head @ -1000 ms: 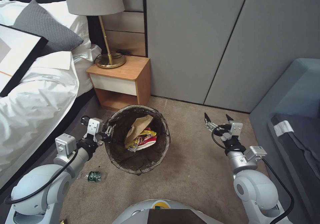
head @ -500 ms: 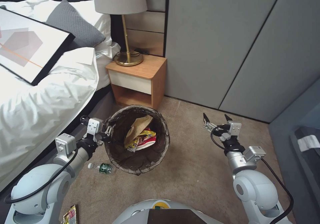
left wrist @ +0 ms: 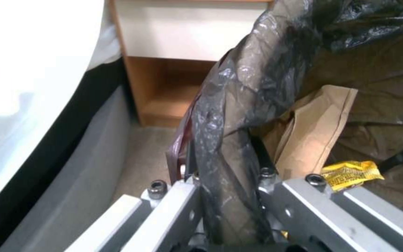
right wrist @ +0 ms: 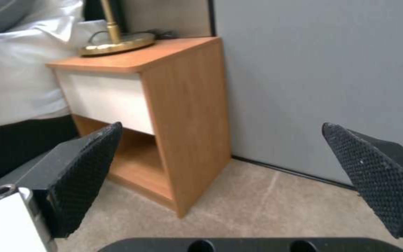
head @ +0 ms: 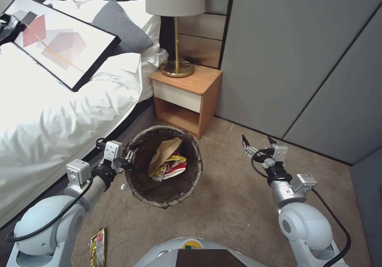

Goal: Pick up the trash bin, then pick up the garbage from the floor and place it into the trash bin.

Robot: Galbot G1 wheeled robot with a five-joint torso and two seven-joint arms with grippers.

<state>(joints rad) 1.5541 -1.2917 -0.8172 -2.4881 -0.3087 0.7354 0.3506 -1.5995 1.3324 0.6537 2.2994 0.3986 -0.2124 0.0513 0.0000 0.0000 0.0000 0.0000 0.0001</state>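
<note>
The trash bin (head: 197, 167) hangs above the floor (head: 234, 207), its dark bag folded over the rim (left wrist: 243, 87). My left gripper (head: 128, 156) is shut on that rim, one finger (left wrist: 183, 203) outside and the other inside. Garbage lies inside: a brown paper bag (head: 167, 149) (left wrist: 313, 129) over red and yellow wrappers (head: 174, 166) (left wrist: 351, 171). A yellow-and-red packet (head: 97, 246) lies on the carpet by my left shoulder. A bottle's white cap (head: 123, 187) peeks out at the bin's left side. My right gripper (head: 258, 141) (right wrist: 221, 125) is held open over bare carpet, nothing between its fingers.
A wooden nightstand (head: 187, 94) (right wrist: 187, 105) with a brass lamp (head: 176, 66) stands just beyond the bin. The bed (head: 59, 115) with a framed picture (head: 59, 40) runs along the left. Grey wall panels (head: 302, 60) close the back; carpet to the right is open.
The camera has swung left: bed, nightstand and wall shifted right in view. The bin now hides most of the bottle and a packet came into view. Both arms keep their pose.
</note>
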